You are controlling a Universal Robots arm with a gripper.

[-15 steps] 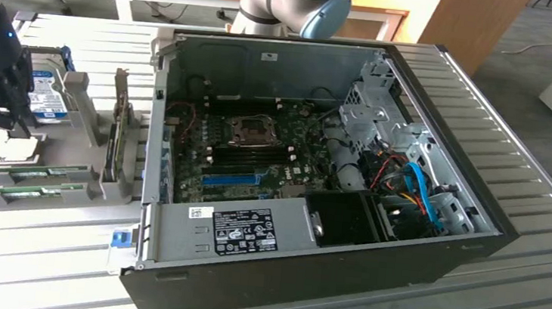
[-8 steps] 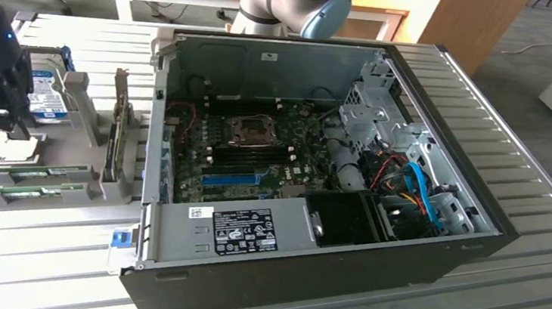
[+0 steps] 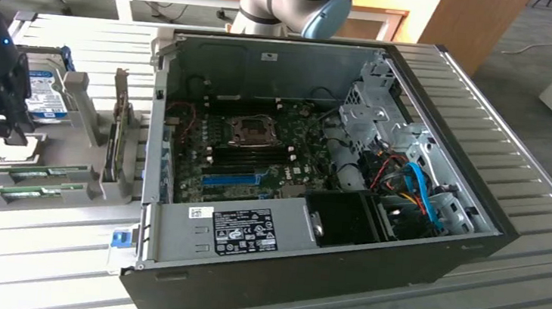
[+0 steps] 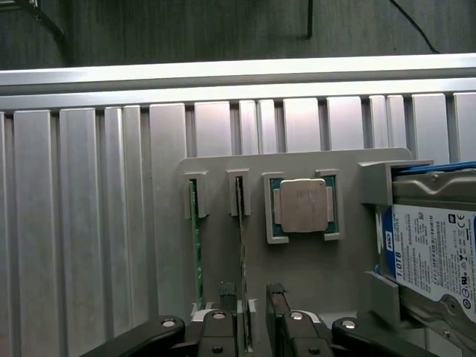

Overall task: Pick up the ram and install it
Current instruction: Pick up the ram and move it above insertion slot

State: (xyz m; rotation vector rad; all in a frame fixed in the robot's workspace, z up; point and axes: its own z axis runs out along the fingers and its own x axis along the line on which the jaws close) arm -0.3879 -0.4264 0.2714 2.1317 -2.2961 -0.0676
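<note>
Pick-up step; nothing gripped yet. The gripper [image 4: 251,297] is seen open, poised over one ram [image 4: 240,223] standing in the grey holder [image 4: 312,275]. The next move is judged to need the jaws squared to its thin faces.

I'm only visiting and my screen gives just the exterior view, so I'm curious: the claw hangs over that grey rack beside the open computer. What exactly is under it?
Observer: In the wrist view the claw is open, with its fingers on either side of one ram stick that stands on edge in the rack.
Visitor: I can make out two green sticks. Which one is it?
Observer: The one next to a square silver processor chip, which lies flat in its own pocket of the rack.
Visitor: And the other stick?
Observer: The second stick stands outside the fingers, on the side away from the chip.
</note>
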